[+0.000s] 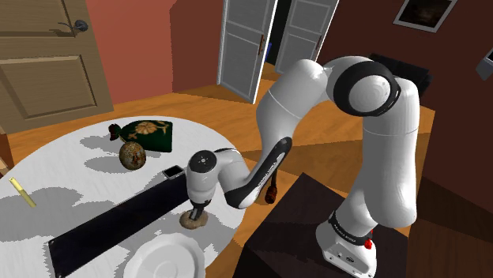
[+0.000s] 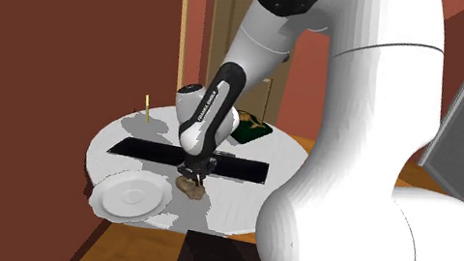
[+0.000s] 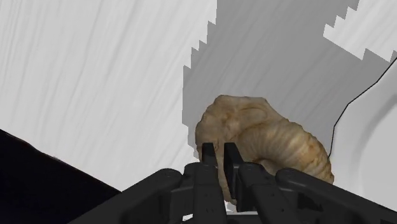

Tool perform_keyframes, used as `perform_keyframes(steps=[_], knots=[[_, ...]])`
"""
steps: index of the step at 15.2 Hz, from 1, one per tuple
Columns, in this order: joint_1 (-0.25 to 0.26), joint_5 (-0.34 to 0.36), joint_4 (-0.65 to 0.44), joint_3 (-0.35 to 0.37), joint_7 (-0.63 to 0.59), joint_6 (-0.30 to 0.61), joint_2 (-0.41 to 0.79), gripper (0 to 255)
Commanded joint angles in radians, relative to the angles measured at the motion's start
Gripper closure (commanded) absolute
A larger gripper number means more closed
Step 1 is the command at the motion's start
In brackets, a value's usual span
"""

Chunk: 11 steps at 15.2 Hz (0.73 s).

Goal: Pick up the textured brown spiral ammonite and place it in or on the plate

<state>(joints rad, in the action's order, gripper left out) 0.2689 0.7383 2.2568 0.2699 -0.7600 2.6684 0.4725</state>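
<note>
The ammonite (image 1: 195, 220), a tan, bumpy spiral shell, is sitting near the edge of the round white bench (image 1: 71, 170), on the side close to the dark stand (image 1: 292, 237). The jaws are pointing straight down at it from above, and they are gripping it. In the wrist view, the two black fingers (image 3: 208, 162) are standing close together and pinching a thin bit of the shell between them. We cannot tell if the shell is resting on the bench or hanging just above it. The white plate (image 1: 167, 257) is lying just beside the shell at the bench's edge, and nothing is lying on it. A long black strip (image 1: 118, 217) is lying flat across the bench on the shell's other side, also just beside it. Farther off, a green bag (image 1: 150, 134) with flowers on it is lying near a round ball (image 1: 133, 155). A yellow stick (image 1: 22, 192) is lying well apart from them, at the shoulder view's left. The white arm (image 1: 371, 142) is bending up and over from the stand.
</note>
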Motion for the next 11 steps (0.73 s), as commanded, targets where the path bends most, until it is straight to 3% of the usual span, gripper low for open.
perform_keyframes(steps=[1,6,7,8,9,10,11], knots=[[-0.001,0.000,0.003,-0.002,0.000,-0.002,0.004,255],[0.002,0.001,-0.001,-0.001,-0.003,0.000,0.002,255],[0.002,0.001,-0.001,-0.001,-0.003,0.000,0.002,0],[-0.135,0.009,0.104,0.061,0.267,0.168,-0.034,0],[-0.367,-0.031,0.179,0.210,0.615,0.281,-0.027,0],[-0.196,-0.009,0.107,0.110,0.191,0.138,-0.022,0],[-0.173,-0.031,0.109,0.089,0.206,0.145,-0.026,0]])
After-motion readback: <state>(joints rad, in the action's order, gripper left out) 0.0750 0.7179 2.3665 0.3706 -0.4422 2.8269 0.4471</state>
